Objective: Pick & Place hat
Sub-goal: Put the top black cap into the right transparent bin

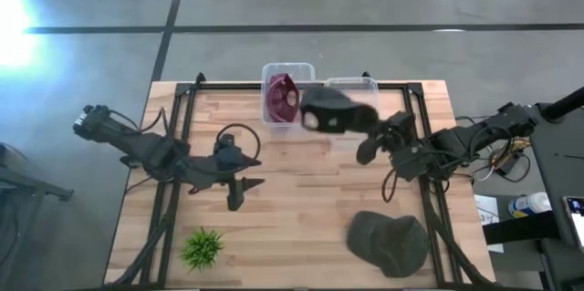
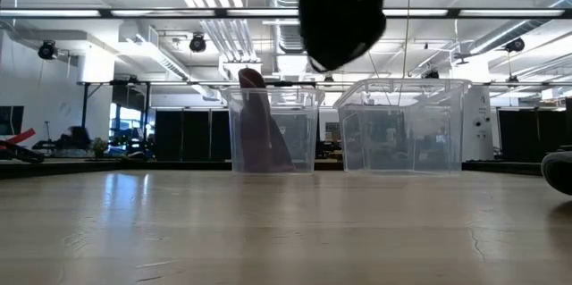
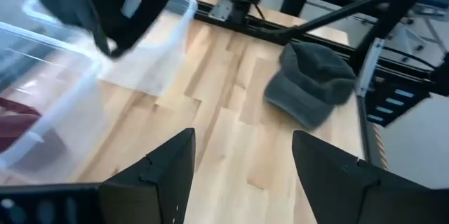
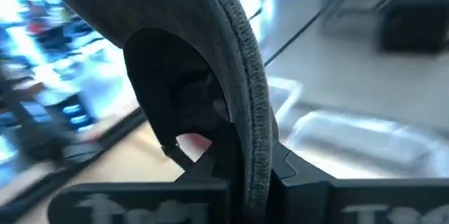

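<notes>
right pincer (image 1: 367, 136) clamped on the dark fabric cap (image 1: 330, 109), I'd centre it over the empty clear plastic bin (image 1: 351, 86) before letting go

A small green plant (image 1: 203, 247) sits near the wooden table's (image 1: 301, 191) front-left corner.

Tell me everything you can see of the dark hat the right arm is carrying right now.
The dark grey fabric cap hangs in the air, pinched at its ribbed edge by the right gripper. It looks soft and sags, its hollow inside showing a small pale label. It sits above the table's far side, over the gap between the two clear plastic bins, well clear of the wood. Nothing but the fingers touches it.
</notes>
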